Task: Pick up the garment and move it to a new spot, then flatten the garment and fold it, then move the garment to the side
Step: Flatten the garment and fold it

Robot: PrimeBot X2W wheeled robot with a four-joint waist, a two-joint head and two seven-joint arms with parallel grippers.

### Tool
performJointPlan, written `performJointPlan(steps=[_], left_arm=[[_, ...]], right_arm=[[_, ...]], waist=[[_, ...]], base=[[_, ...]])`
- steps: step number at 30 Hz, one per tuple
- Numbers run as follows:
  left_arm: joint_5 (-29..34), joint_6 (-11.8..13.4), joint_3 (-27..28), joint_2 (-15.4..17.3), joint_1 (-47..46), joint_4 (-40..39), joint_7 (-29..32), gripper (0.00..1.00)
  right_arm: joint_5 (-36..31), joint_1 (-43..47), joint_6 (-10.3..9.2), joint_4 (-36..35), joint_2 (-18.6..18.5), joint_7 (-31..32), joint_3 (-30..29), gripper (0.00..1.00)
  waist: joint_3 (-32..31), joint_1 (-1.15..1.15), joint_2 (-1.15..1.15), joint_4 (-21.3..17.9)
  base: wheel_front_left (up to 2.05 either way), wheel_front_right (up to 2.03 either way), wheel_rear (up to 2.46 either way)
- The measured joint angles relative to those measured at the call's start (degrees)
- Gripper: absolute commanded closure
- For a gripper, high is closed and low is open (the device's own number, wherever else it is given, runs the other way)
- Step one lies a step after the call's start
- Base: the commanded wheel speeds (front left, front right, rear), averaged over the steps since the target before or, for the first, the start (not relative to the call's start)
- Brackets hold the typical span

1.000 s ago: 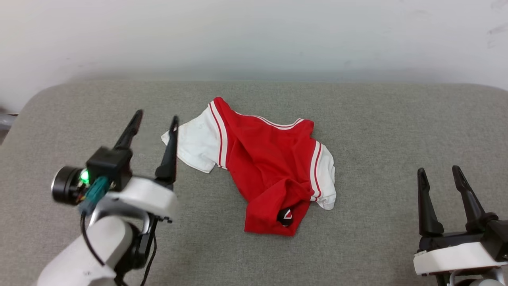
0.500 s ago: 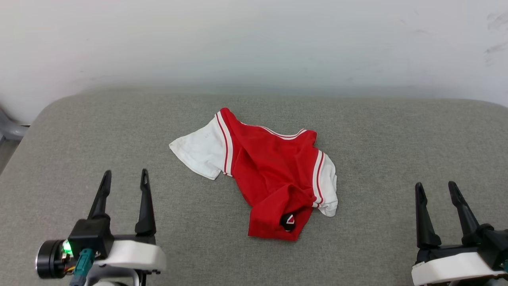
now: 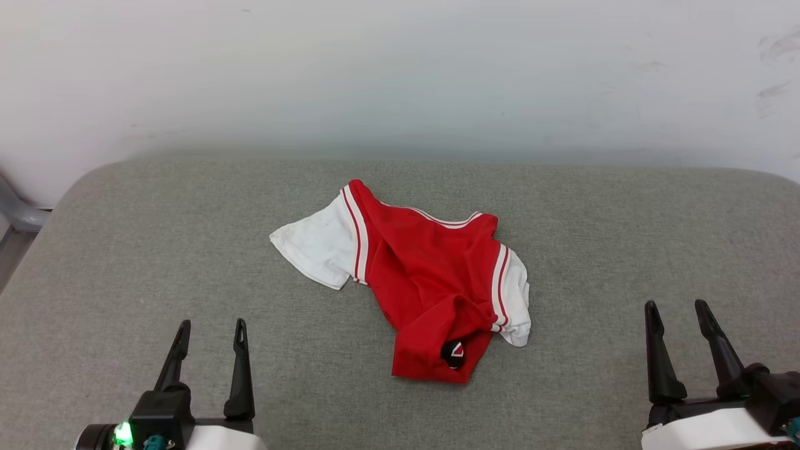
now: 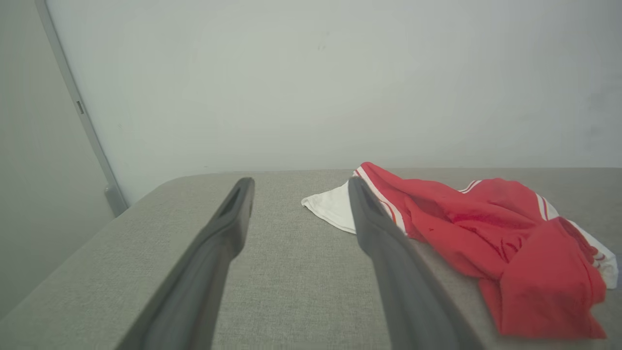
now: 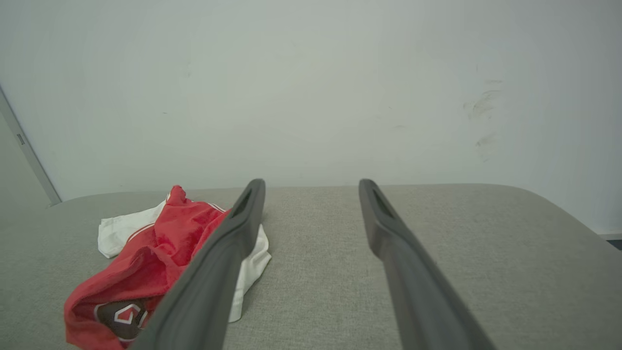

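Pulled back near-left from the white sleeve [image 3: 312, 250], the left end effector [image 3: 213, 323] gapes empty, as does the right end effector [image 3: 676, 304]; the crumpled red-and-white jersey T-shirt [image 3: 425, 275] lies mid grey fabric worktop [image 3: 156, 250], flattening apparently pending.

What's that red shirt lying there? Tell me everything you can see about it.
The garment is a red T-shirt of soft-looking knit with white short sleeves and red-white stripe trim. It lies crumpled, its lower part bunched and folded over, a black-and-white print peeking out there. It rests on the middle of the grey padded surface; nothing else touches it.
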Motion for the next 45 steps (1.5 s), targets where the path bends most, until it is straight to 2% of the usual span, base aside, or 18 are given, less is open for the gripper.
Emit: performJointPlan(steps=[7,15,34,40,45], left_arm=[[3.42,-3.46,3.12,-2.76,1.13,1.47,0.0,0.0],[5.97,-5.93,5.31,-4.53,1.73,2.44,0.0,0.0],[8.13,-8.89,8.4,-6.73,2.02,3.39,0.0,0.0],[8.59,-9.49,8.61,-7.26,1.56,3.47,0.0,0.0],[8.67,-10.0,8.62,-7.61,1.09,3.32,0.0,0.0]], right_arm=[[0.67,0.58,0.0,0.34,-0.01,0.0,0.4,0.0],[1.12,1.05,0.0,0.63,0.0,0.0,0.53,0.0],[0.96,0.93,0.0,0.64,0.0,0.0,0.23,0.0],[-2.41,-4.24,0.0,-1.94,0.0,0.0,-0.62,0.0],[-7.21,-13.08,0.0,-3.64,-0.22,0.0,0.04,0.0]], waist=[[-0.5,0.0,0.0,0.32],[-0.78,0.0,0.0,0.51],[-0.75,0.0,0.0,0.76],[-0.25,0.0,0.0,1.49],[0.93,0.0,0.0,2.12]], base=[[0.0,0.0,0.0],[0.0,0.0,0.0],[0.0,0.0,0.0],[0.0,0.0,0.0],[0.0,0.0,0.0]])
